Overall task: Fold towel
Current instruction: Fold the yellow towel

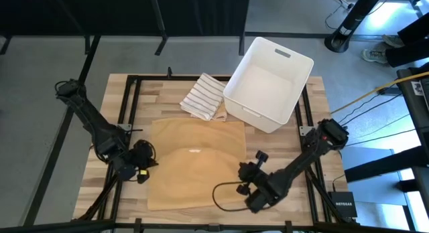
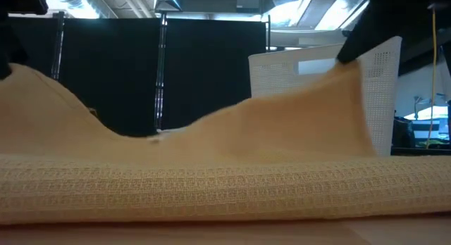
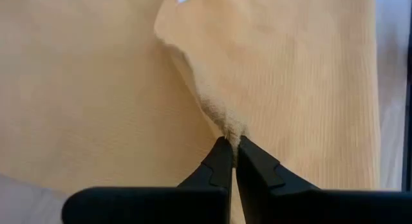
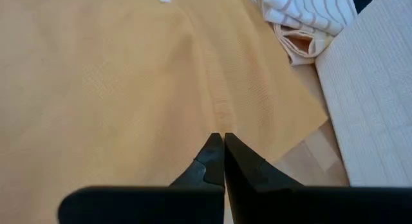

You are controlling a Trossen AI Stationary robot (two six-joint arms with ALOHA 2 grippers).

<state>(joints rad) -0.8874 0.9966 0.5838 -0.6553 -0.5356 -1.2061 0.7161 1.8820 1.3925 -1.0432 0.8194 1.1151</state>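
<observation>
1. The tan towel (image 1: 196,165) lies mid-table, its near part doubled over the far part.
2. The left gripper (image 3: 230,145) is clenched on a bunched towel edge at the left side.
3. The right gripper (image 4: 223,141) is pinched on the towel's right edge — both corners are raised in the low view.
4. Behind sit a striped cloth (image 1: 203,96) and a white bin (image 1: 293,102) — side by side.

Tan towel (image 1: 194,167), frame centre: matt waffle-weave cloth. Striped towel (image 1: 203,96), above it: white ribbed cloth. Bin (image 1: 269,83), upper right: textured white plastic. Desk (image 1: 120,99): pale wood planks, matt.
</observation>
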